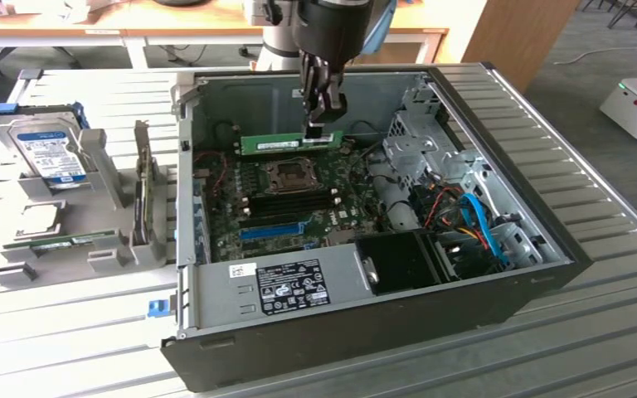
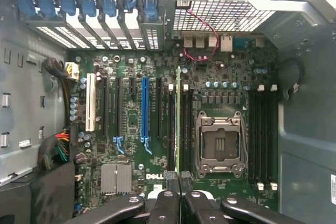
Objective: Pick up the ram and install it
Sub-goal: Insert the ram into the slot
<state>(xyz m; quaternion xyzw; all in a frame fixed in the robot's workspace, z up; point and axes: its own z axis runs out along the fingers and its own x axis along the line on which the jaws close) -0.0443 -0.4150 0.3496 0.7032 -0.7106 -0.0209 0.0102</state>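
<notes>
My gripper [image 1: 316, 131] reaches down into the open computer case [image 1: 540, 249] and is shut on the ram [image 1: 278, 143], a long green stick held level by its top edge. It hangs above the motherboard [image 1: 296, 217], beside the CPU socket [image 1: 293, 174]. In the wrist view the ram [image 2: 179, 114] shows edge-on as a thin green line running out from between my fingertips [image 2: 169, 178]. It lies along the black memory slots [image 2: 171, 129] beside the CPU socket [image 2: 220, 142]. Whether it touches a slot I cannot tell.
On the exterior view's left, a silver hard drive with a blue label [image 1: 51, 153] stands in a grey holder [image 1: 97, 249]. Inside the case are a long blue slot [image 2: 145, 108], more black memory slots [image 2: 261, 135], blue cables [image 1: 483, 224] and a black fan shroud [image 1: 401, 261].
</notes>
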